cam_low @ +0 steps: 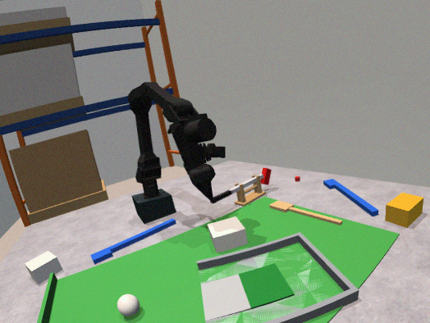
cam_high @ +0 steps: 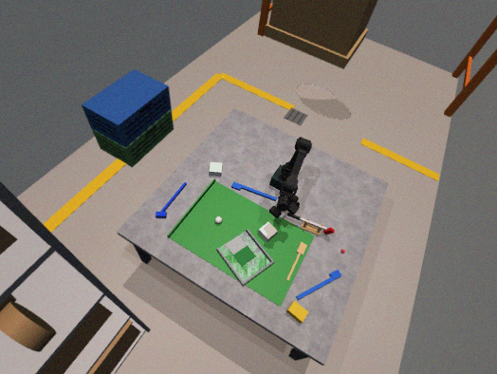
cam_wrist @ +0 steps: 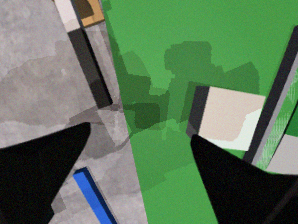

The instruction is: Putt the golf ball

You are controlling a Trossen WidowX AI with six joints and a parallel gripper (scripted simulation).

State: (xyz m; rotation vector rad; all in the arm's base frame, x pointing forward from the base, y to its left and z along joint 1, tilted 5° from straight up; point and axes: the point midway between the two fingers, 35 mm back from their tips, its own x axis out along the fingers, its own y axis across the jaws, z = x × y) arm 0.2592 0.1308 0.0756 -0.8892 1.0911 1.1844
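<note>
Three blue putters [cam_high: 171, 200] – two white blocks [cam_high: 267, 231] – one ball [cam_high: 218, 219].

Top looks down from afar, exterior low across, wrist close downward.

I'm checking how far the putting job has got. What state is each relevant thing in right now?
gripper: open, holding nothing, lowered at the putter's grip end.
red putter: lying across its wooden stand, not gripped.
golf ball: at rest on the green mat, not on the raised green.
raised green: no ball on it.
</note>
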